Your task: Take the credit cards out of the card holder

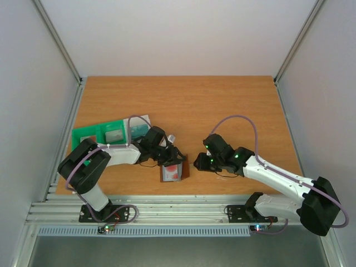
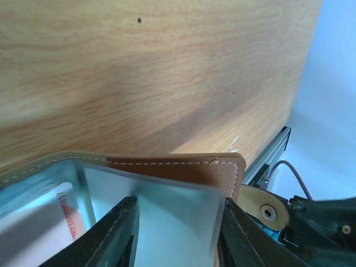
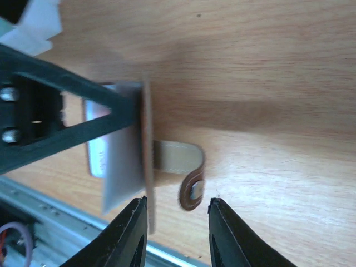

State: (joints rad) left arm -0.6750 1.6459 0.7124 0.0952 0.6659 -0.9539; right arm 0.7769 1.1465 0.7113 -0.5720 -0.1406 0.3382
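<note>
The brown leather card holder (image 1: 165, 177) lies open near the table's front edge. My left gripper (image 1: 168, 158) is part open across one half of it, fingers (image 2: 118, 233) pressed on both side edges of the grey-blue inner pocket (image 2: 178, 222), which stands tilted up. A white credit card (image 2: 55, 214) with red print sits in the other pocket. The snap tab (image 3: 192, 189) curls out to the right. My right gripper (image 3: 178, 201) is open, with the tab just beyond its fingertips and its left finger beside the card holder's edge (image 3: 147, 167). No teal-green card shows.
A green and clear compartment tray (image 1: 89, 135) sits at the left behind the left arm. The metal rail (image 1: 178, 208) runs just beyond the table's front edge, close to the card holder. Bare wood stretches behind and to the right.
</note>
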